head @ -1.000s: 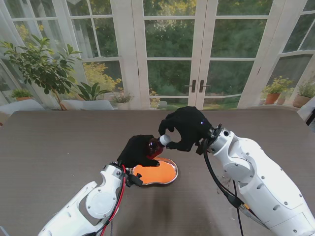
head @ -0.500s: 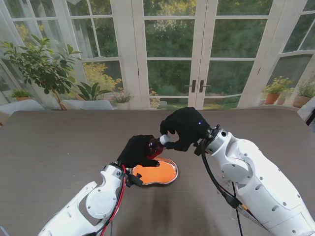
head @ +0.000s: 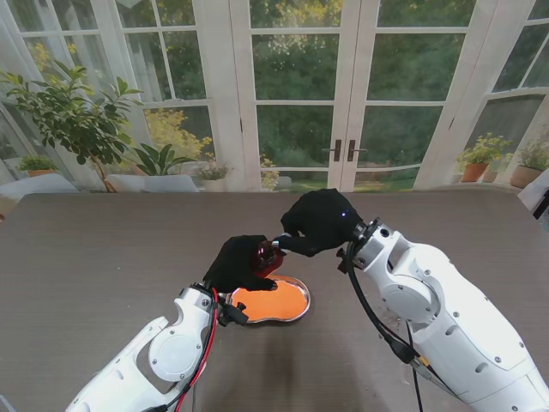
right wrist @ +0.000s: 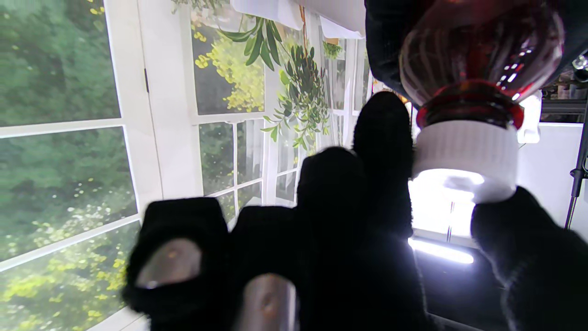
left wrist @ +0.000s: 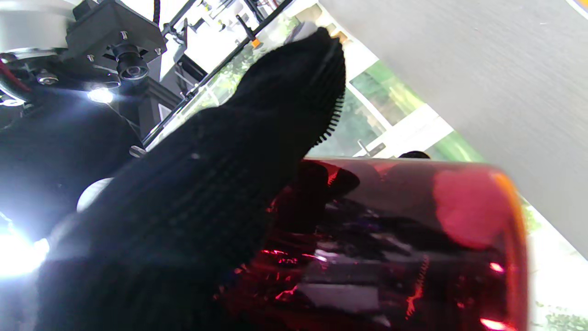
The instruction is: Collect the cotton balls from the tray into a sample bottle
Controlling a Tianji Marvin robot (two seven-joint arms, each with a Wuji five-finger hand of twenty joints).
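The left hand (head: 240, 264) grips the red sample bottle (head: 268, 255) above the orange tray (head: 273, 302) on the table (head: 103, 249). The right hand (head: 319, 221) reaches in, fingers (right wrist: 383, 138) pinching the bottle's white cap (right wrist: 465, 154). Cotton balls cannot be made out.

The sample bottle (head: 267, 255) is dark red, translucent glass with a white ribbed screw cap (right wrist: 464, 154) on its neck. It is held off the tabletop, tilted, its body wrapped by the left hand (head: 239, 263) and its cap pinched by the right hand (head: 319, 221). Just nearer to the robot lies the tray (head: 302, 302), a shallow metal dish with an orange inside. No cotton balls can be made out.
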